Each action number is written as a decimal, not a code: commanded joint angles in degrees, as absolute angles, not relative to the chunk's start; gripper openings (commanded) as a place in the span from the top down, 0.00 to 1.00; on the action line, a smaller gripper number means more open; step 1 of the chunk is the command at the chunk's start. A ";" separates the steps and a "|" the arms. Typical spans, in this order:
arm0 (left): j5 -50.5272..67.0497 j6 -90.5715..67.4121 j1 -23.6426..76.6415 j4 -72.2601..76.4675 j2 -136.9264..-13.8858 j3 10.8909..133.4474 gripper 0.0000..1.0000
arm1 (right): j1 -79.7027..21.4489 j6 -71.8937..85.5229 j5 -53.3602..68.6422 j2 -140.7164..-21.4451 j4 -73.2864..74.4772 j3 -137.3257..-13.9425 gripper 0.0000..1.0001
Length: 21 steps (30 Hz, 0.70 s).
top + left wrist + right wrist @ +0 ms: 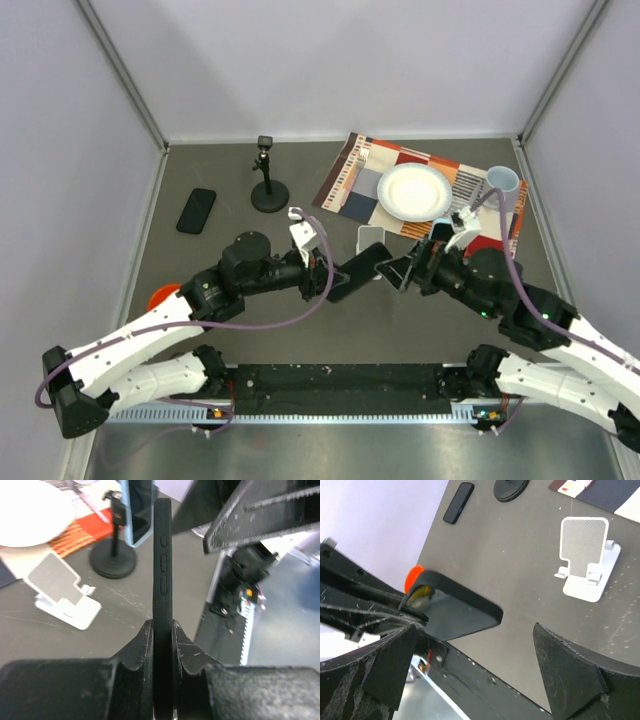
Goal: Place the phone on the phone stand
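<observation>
The left tool (162, 636) is clamped on one end of the phone (162, 555), a black slab that the left wrist view shows edge-on, its side buttons facing the camera and both fingers pressed flat against its two faces. The overhead view shows this phone (360, 272) held above the middle of the dark table (250, 330), pointing from the left tool (328, 278) toward the right tool (405, 272). The right tool (475, 645) stands wide apart, its two fingers (570, 675) spread to either side of the phone's free rounded corner and touching neither face of it. The phone stand (372, 240), small and white with a tilted back plate and a short front lip, stands on the table just beyond the held phone and apart from it, close to the near edge of a patterned mat (350, 180). A white plate (415, 190) lies on that mat, with a pale cup (503, 180) at its right end. A black pole (268, 185) on a round base stands to the left of the mat, and a second dark phone (196, 210) lies flat farther left. A small orange object (160, 297) shows beside the left arm.
</observation>
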<state>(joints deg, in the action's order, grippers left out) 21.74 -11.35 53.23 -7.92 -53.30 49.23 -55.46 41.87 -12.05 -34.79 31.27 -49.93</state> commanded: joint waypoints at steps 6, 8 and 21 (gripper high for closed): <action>3.69 -14.86 53.26 10.89 -51.07 46.67 1.00 | -58.18 49.39 -22.23 -44.56 7.74 -50.80 0.01; 3.43 -15.20 53.26 11.16 -50.71 46.32 1.00 | -58.27 50.70 -23.90 -46.04 7.21 -51.15 0.01; 1.85 -15.38 53.26 14.24 -48.87 43.51 1.00 | -58.18 55.28 -27.33 -50.97 6.67 -53.44 0.01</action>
